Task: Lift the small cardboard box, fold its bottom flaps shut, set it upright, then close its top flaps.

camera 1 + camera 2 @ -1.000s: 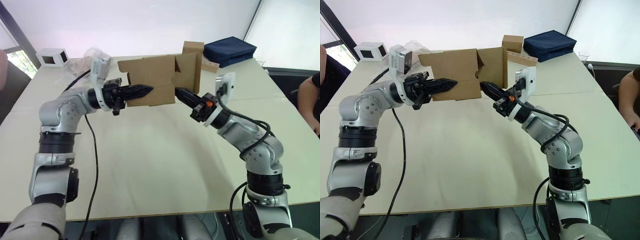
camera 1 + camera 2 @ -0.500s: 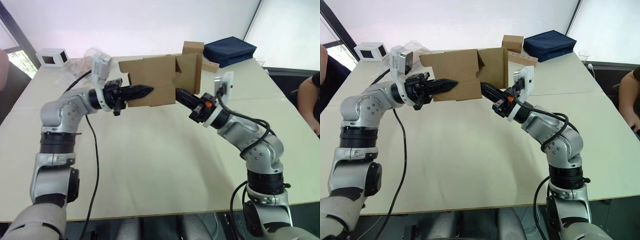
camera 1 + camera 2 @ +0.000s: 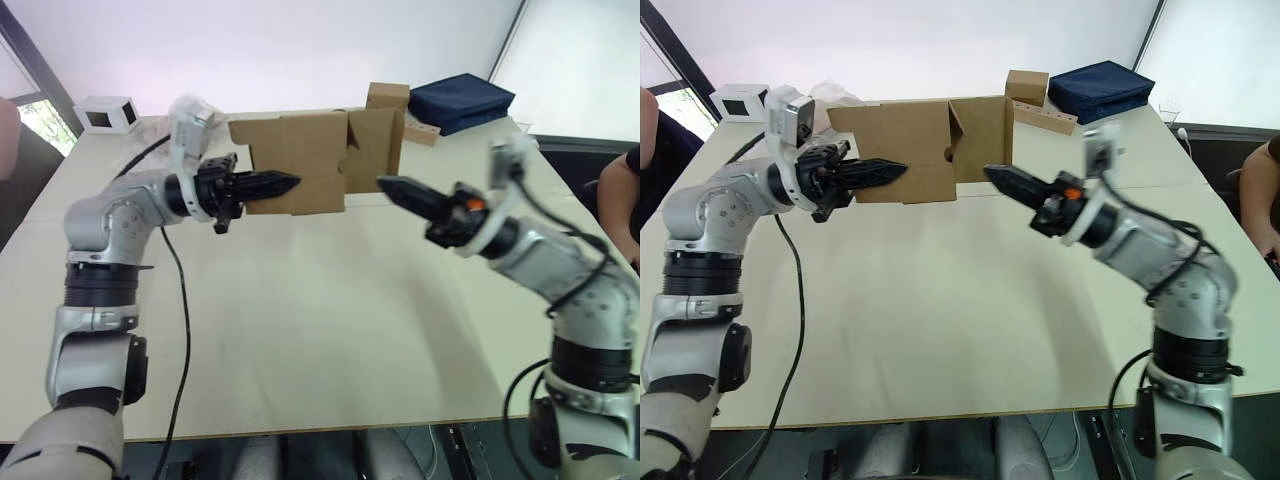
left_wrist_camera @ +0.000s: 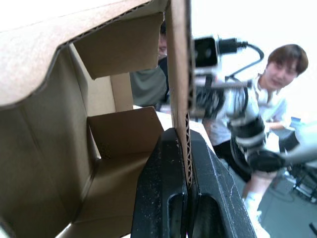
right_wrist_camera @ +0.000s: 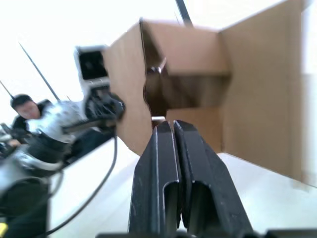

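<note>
Right gripper (image 3: 385,184) is backing off the small cardboard box (image 3: 300,160), jaws together and empty; left gripper (image 3: 290,182) is pinching its wall, bottom flaps unfolded.

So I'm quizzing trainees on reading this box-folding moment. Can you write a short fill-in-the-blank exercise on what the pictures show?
1. The small cardboard box is held off the table by the ___ pincer.
2. That pincer is shut on one ___ of the box.
3. The right pincer is shut and ___ the box, holding nothing.
4. Far behind the box lies a folded dark ___ cloth.

Missing words: left; wall; clear of; blue
</note>
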### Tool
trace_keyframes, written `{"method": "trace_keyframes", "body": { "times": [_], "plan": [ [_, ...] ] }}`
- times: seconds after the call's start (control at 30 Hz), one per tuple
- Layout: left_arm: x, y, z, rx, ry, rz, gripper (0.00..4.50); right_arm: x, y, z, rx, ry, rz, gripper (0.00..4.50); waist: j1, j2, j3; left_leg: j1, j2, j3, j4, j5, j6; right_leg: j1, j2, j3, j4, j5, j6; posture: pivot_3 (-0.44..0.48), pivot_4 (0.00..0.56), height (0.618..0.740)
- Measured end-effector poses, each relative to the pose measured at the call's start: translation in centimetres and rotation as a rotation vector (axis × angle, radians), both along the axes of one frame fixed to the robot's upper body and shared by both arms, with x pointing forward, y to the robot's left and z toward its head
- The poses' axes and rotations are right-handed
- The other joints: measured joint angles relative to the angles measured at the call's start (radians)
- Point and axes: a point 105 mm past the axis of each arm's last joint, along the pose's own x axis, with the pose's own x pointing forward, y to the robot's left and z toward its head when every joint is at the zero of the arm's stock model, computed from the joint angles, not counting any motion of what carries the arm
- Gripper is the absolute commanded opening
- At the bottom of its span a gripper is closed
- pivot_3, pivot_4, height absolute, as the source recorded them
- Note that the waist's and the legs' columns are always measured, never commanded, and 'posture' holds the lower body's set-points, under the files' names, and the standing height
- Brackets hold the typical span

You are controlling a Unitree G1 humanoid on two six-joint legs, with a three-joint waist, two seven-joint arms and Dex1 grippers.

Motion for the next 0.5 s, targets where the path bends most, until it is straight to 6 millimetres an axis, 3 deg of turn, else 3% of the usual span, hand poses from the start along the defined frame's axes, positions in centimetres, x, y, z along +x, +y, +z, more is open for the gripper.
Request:
{"method": "trace_keyframes", "body": {
  "times": [0.07, 0.23, 0.3, 0.5],
  "plan": [
    [-0.2, 0.2, 1.0, 0.009, -0.025, -0.009, 0.00, 1.0, -2.7, 0.3, 0.078, 0.027, -0.073, 0.05, 0.000, 0.000, 0.000, 0.000, 0.000, 0.000, 0.000, 0.000, 0.000, 0.000, 0.000, 0.000, 0.000, 0.000, 0.000, 0.000, 0.150, 0.740],
    [-0.1, 0.9, 2.6, -0.041, -0.032, -0.015, 0.00, 4.2, -6.7, -0.5, 0.219, 0.093, -0.262, 0.05, -0.009, 0.001, 0.000, 0.000, 0.000, 0.001, 0.000, 0.000, 0.000, -0.001, 0.001, 0.001, 0.001, 0.000, 0.000, 0.000, 0.150, 0.740],
    [-0.2, 1.1, 2.9, -0.056, -0.025, -0.020, 0.00, 5.4, -6.6, -0.8, 0.241, 0.099, -0.303, 0.05, -0.016, 0.002, 0.001, 0.000, 0.000, 0.001, -0.001, 0.001, -0.002, -0.001, 0.001, 0.001, 0.001, 0.000, 0.000, 0.000, 0.150, 0.740],
    [-0.9, 0.5, 2.6, -0.042, -0.025, -0.052, 0.00, 6.8, -2.7, -1.3, 0.215, 0.099, -0.244, 0.05, -0.029, 0.002, 0.001, 0.000, 0.000, 0.001, -0.001, 0.002, -0.004, -0.001, 0.001, 0.001, 0.001, 0.000, 0.000, 0.000, 0.150, 0.740]
  ]
}}
